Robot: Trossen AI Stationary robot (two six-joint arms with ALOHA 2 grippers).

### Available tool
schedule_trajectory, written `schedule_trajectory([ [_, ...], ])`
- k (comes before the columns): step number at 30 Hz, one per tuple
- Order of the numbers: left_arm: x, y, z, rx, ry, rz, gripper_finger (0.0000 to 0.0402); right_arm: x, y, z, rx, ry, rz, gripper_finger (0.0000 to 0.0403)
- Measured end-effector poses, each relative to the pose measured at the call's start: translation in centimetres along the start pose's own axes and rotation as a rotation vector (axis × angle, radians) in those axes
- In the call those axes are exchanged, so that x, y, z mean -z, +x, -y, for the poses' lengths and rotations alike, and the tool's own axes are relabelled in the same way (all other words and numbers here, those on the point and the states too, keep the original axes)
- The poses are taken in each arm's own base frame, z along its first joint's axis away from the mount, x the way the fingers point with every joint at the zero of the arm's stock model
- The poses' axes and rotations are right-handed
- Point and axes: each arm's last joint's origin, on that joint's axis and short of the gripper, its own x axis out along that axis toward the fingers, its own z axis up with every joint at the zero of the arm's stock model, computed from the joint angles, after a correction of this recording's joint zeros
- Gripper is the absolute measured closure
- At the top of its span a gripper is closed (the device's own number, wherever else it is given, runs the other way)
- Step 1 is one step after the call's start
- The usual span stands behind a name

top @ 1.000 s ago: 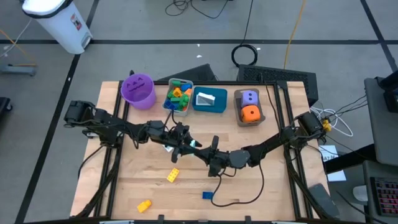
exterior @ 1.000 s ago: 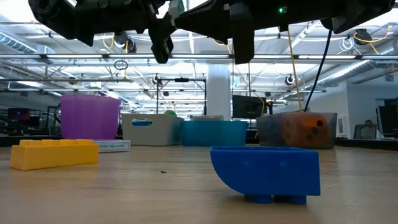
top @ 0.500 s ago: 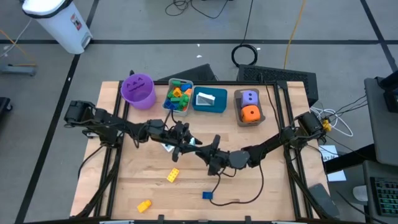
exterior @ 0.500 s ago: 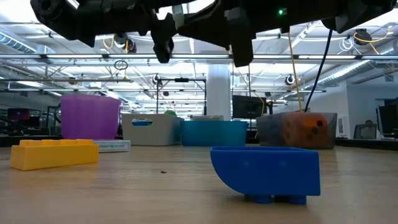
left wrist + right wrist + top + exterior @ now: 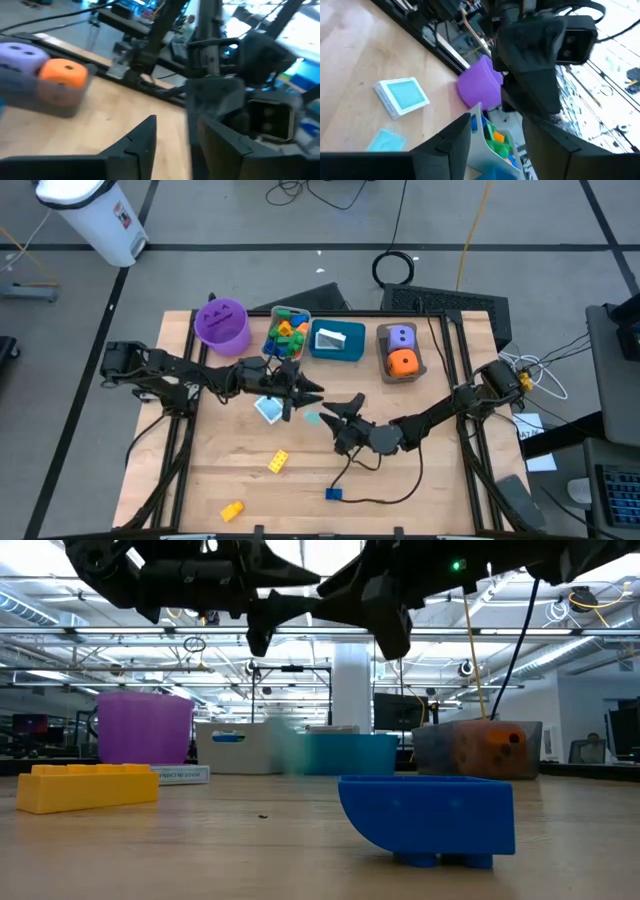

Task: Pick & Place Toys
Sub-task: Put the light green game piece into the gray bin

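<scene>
my right gripper point(image 5: 345, 408) spread, empty | small teal card point(image 5: 312, 418) just left of it at frame centre | left gripper point(image 5: 303, 390) parted, farther up

My desk point(image 5: 430, 480) is pale wood. On it I see two yellow bricks point(image 5: 279, 461), a blue brick point(image 5: 334, 494), and white cards with teal faces point(image 5: 268, 409). Behind stand a purple bucket point(image 5: 222, 326), a grey bin point(image 5: 287, 335) of mixed bright bricks, a teal bin point(image 5: 336, 341), and a brown bin point(image 5: 401, 352) holding a purple die point(image 5: 401, 336) and an orange die point(image 5: 402, 362), both dotted. My tools point(image 5: 300, 392) are black.
</scene>
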Motion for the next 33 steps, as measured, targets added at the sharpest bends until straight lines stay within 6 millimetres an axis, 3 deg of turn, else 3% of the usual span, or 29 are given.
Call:
schedule_trajectory([
  [10,-2.0,-2.6,-2.5,-0.184,0.020,-0.052,0.0348,1.3,-1.6,0.2,-0.036,0.067,-0.043,0.0223],
  [17,-2.0,-2.6,-2.3,-0.149,0.046,-0.076,0.0362,2.9,-1.3,0.6,-0.203,0.269,0.020,0.0226],
  [20,-1.9,-2.6,-2.3,-0.148,0.064,-0.084,0.0340,3.4,-0.8,0.9,-0.305,0.355,0.030,0.0225],
  [24,-1.0,-2.6,-2.2,-0.160,0.087,-0.165,0.0280,4.0,-0.3,1.2,-0.376,0.407,0.003,0.0224],
  [33,3.9,-1.4,-0.3,-0.268,0.261,-0.418,0.0123,4.4,-0.3,1.1,-0.381,0.370,-0.030,0.0226],
])
